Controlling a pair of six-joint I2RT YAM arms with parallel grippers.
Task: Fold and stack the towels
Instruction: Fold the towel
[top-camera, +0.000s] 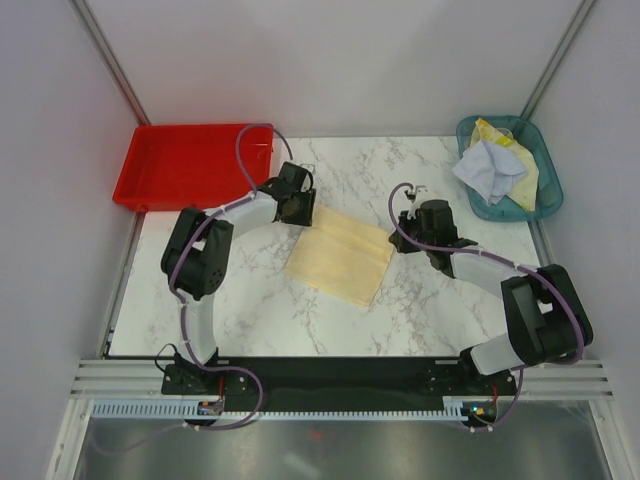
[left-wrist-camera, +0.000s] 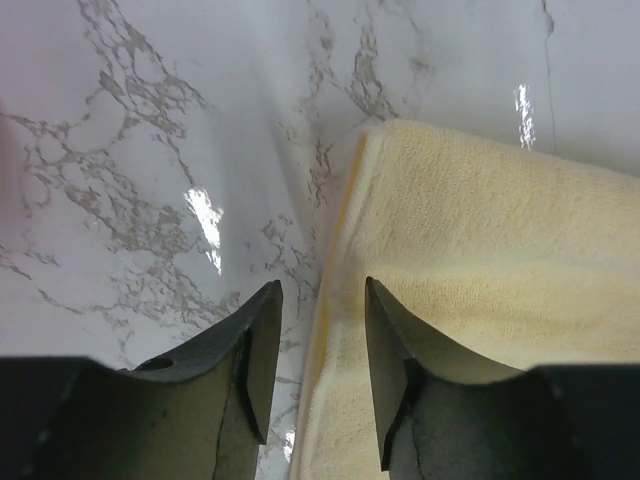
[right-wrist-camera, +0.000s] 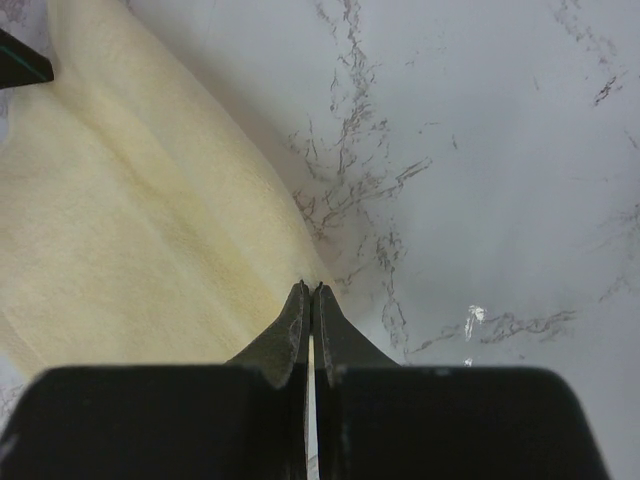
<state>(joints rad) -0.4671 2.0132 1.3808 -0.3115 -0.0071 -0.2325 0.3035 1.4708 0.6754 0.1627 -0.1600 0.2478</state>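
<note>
Top external view showed a teal basket (top-camera: 548, 160) at the far right corner holding a crumpled pale lavender-blue towel (top-camera: 488, 168) on a yellow towel (top-camera: 524, 182); any print was too small to read. A red tray (top-camera: 190, 165) sat far left. The cream-yellow towel (top-camera: 340, 255) lay flat on the marble table (top-camera: 440, 300). The left gripper (left-wrist-camera: 320, 290) stood with fingers spread astride the cream-yellow towel's edge. The right gripper (right-wrist-camera: 312, 290) had its fingers pressed together at the opposite edge.

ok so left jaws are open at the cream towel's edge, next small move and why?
Probably open the left gripper further and move it back off the cream towel: its jaws stand open with the towel's edge running between them, nothing pinched. The right gripper is shut at the towel's other side; whether it holds cloth is unclear.
</note>
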